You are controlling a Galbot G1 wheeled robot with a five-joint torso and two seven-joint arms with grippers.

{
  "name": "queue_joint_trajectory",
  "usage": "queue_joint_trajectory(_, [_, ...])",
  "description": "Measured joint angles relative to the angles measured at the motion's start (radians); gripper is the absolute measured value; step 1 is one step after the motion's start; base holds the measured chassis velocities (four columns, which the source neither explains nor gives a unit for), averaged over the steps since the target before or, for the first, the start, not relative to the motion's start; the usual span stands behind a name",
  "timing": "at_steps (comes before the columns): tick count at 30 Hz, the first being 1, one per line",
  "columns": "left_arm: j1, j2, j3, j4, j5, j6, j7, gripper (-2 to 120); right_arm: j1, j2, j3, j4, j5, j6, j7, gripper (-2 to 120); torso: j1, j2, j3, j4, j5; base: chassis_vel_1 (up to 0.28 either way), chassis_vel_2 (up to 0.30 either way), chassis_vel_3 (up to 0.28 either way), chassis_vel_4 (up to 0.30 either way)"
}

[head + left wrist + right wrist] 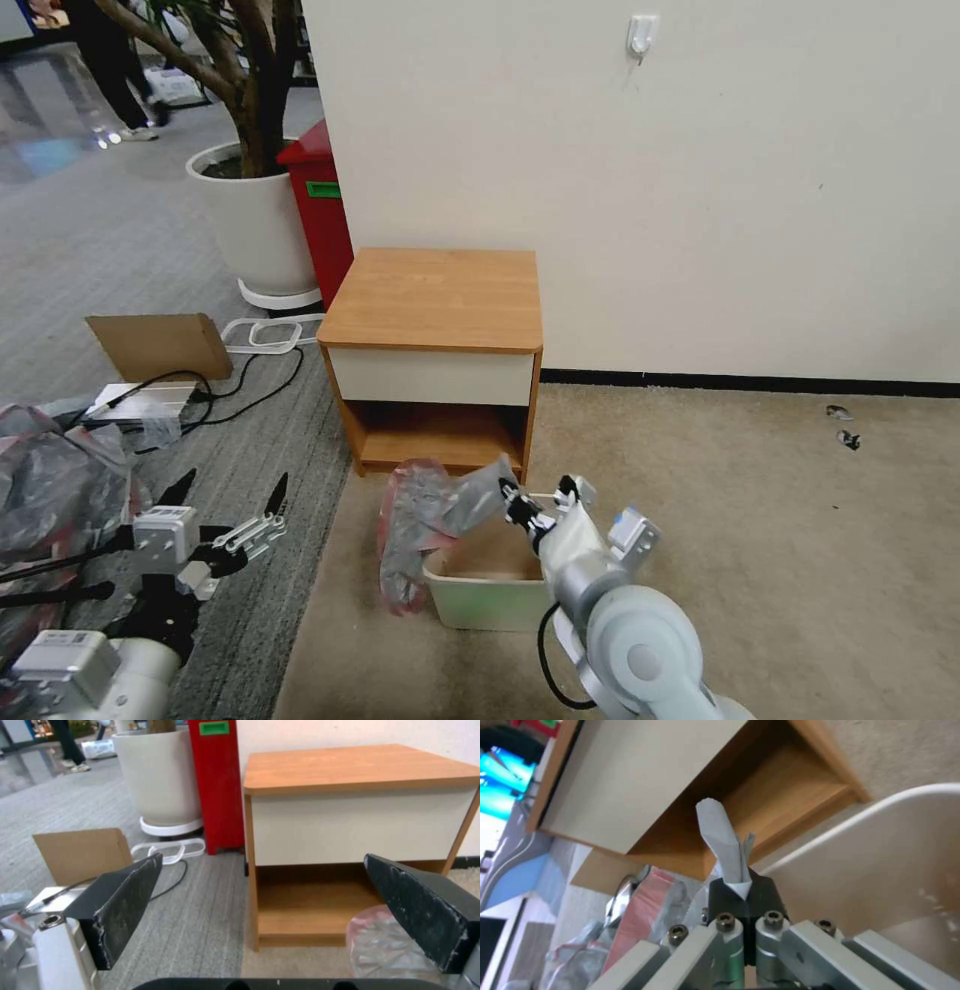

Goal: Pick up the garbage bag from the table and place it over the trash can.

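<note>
The right gripper (pixel 512 497), arm bent low over the small cream-beige plastic trash can (pixel 487 598) on the carpet, pinches a fold of the thin grey translucent garbage bag with a pink-red rim (pixel 430 520), which drapes over the can's left rim. The right wrist view shows the fingers (pixel 730 896) pressed together on that plastic. The left gripper (pixel 232 512) hovers to the left, spread wide, empty. Beyond stands the light-brown wooden nightstand, tabletop (pixel 437 297) bare.
</note>
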Motion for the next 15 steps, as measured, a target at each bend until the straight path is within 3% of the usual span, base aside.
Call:
queue_joint_trajectory(7, [-0.011, 0.003, 0.009, 0.0, 0.011, 0.0, 0.008, 100, -0.056, 0.001, 0.015, 0.02, -0.037, -0.001, 0.015, 2, 0.0, 0.0, 0.0, -0.0001, 0.0, 0.0, 0.0, 0.0, 0.0])
queue_joint_trajectory(15, [-0.024, 0.026, 0.037, 0.0, 0.02, 0.016, 0.014, 100, -0.105, 0.004, 0.012, 0.044, -0.112, 0.002, 0.043, 32, 0.0, 0.0, 0.0, -0.0001, -0.0001, 0.0, 0.0, 0.0, 0.0])
